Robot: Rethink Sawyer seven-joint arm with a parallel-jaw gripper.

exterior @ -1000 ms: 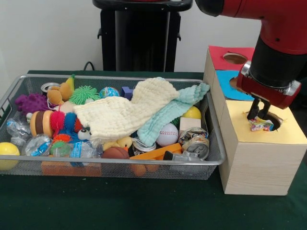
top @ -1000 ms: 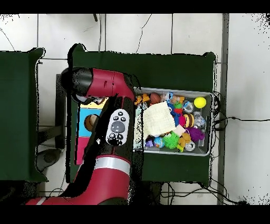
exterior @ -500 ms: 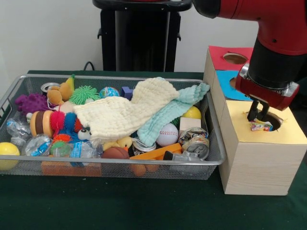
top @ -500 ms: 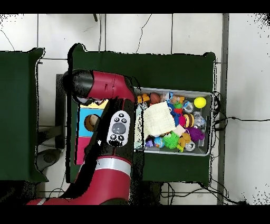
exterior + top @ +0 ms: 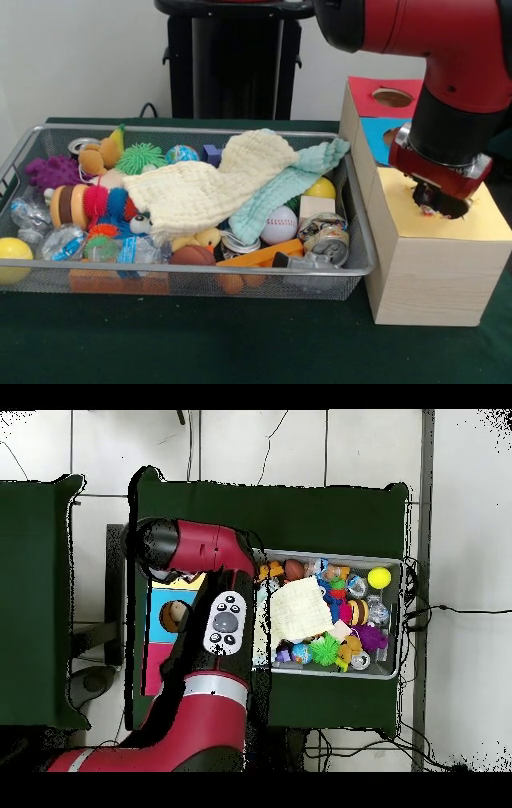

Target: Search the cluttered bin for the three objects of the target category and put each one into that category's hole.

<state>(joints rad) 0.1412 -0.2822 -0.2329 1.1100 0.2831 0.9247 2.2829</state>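
Observation:
My gripper (image 5: 428, 202) is lowered into the round hole (image 5: 458, 208) in the yellow top of the wooden box (image 5: 428, 272), so its tips are hidden inside. A scrap of a colourful crumpled wrapper (image 5: 430, 212) shows at the hole's rim right under it. The wire bin (image 5: 200, 270) to the left holds crushed cans (image 5: 326, 236), plastic bottles (image 5: 64, 240), balls and soft toys. In the overhead view the red arm (image 5: 225, 624) covers the gripper and most of the box (image 5: 160, 619); the bin (image 5: 392, 674) lies beside it.
A cream cloth (image 5: 208, 188) and a mint cloth (image 5: 288, 188) drape over the bin's middle. Behind the yellow hole, the box has a blue section (image 5: 376, 128) and a red section (image 5: 368, 92), each with a hole. A black stand (image 5: 232, 60) rises behind the bin.
The gripper has sunk lower into the yellow hole. The wrapper, plainly seen at the rim before, is now almost hidden.

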